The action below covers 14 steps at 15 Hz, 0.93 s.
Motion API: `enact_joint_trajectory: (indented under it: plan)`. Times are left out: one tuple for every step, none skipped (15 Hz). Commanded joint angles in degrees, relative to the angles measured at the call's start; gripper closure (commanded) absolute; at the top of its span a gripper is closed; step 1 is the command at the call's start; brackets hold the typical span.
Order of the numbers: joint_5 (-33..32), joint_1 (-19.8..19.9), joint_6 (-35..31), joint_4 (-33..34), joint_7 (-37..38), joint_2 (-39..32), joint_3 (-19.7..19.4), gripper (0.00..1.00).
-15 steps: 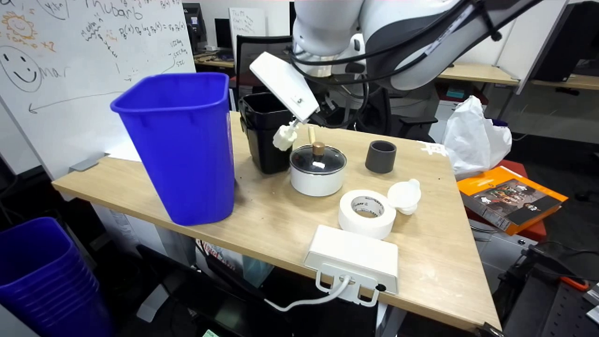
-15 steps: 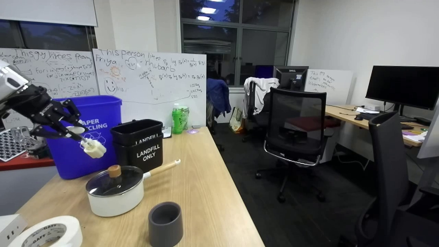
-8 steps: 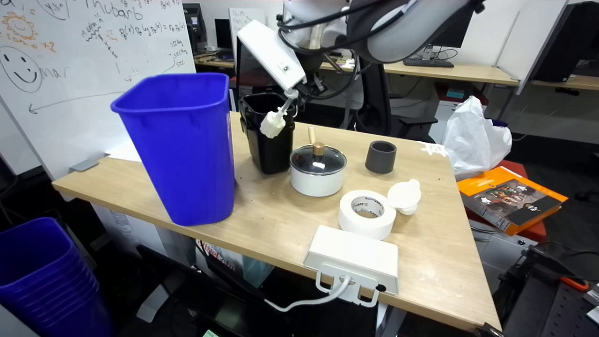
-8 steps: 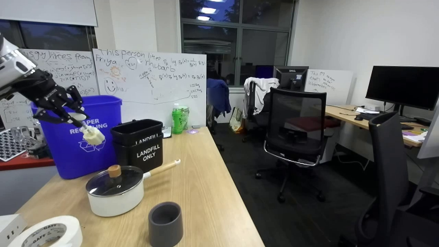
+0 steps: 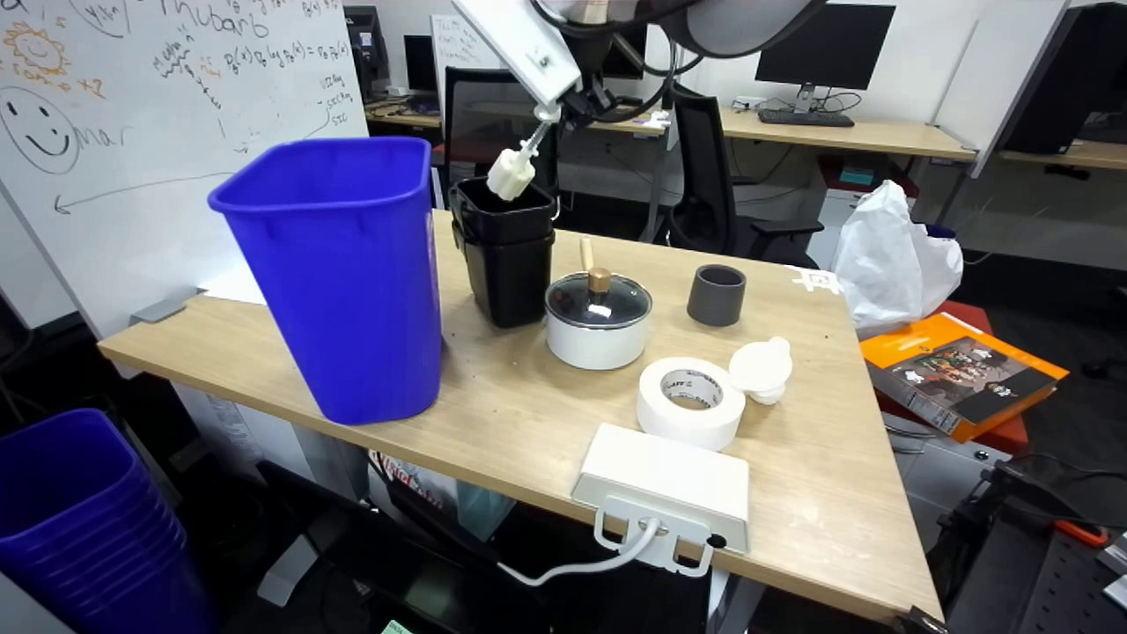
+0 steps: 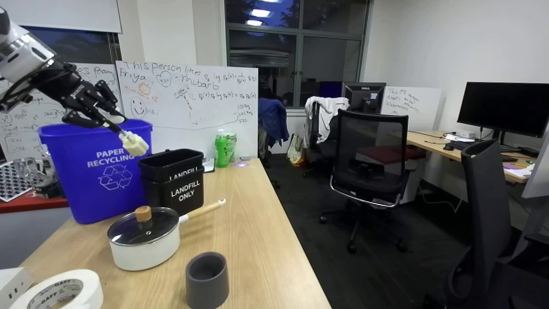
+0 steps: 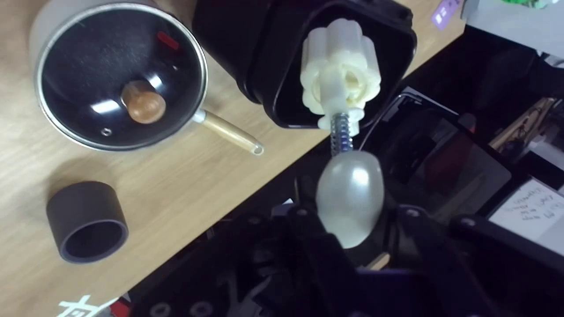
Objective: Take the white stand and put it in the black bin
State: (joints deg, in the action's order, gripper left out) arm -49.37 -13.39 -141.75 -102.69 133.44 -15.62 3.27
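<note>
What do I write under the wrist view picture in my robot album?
The gripper holds the white stand by its rounded knob, the black bin behind it beside a lidded pot.

Off-white stand (image 6: 134,143), black bin (image 6: 159,191) (with white lettering (image 6: 186,196)), blue wastebasket (image 6: 81,171).

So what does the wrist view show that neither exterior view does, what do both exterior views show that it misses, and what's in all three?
Only the wrist view: the whole base of the stand set against the mouth of the black bin, and a red patch, perhaps a reflection, on the lid.
Only the exterior views: the blue bin, tape and white box, among other things.
All three: the stand, black bin, pot and cup.
</note>
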Motion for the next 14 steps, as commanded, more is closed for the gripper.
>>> enact_joint_trajectory:
  plan:
    - [-9.79,-1.2,-0.53,1.0,8.74,-1.63,-2.84,0.92]
    - [-12.37,-0.88,-1.48,1.03,12.11,-2.4,-3.11,0.92]
    - [-14.75,-0.67,-1.65,1.16,15.47,-3.23,-3.18,0.92]
    - [-16.81,-0.54,-2.07,1.44,18.57,-4.49,-3.16,0.92]
    - [-19.94,-0.66,-2.43,2.05,21.95,-5.91,-3.34,0.92]
    - [-15.47,-3.99,-2.74,6.16,17.02,-7.84,-7.88,0.92]
    - [-15.72,-4.22,-3.09,6.7,16.93,-9.01,-8.16,0.92]
    - [-14.83,-5.51,-3.49,8.65,16.09,-10.46,-9.92,0.92]
    - [-14.0,-6.75,-3.9,10.22,15.98,-11.73,-11.46,0.92]
    - [-13.47,-7.98,-4.43,11.63,15.94,-12.96,-12.91,0.86]
    - [-12.63,-9.02,-5.18,12.65,15.94,-14.04,-13.96,0.42]
    - [-11.62,-9.75,-5.87,13.16,15.94,-14.94,-14.58,0.41]
    - [-11.02,-10.34,-6.56,13.0,15.94,-15.52,-14.78,0.36]
    - [-10.91,-11.17,-7.12,13.03,15.94,-16.06,-15.47,0.33]
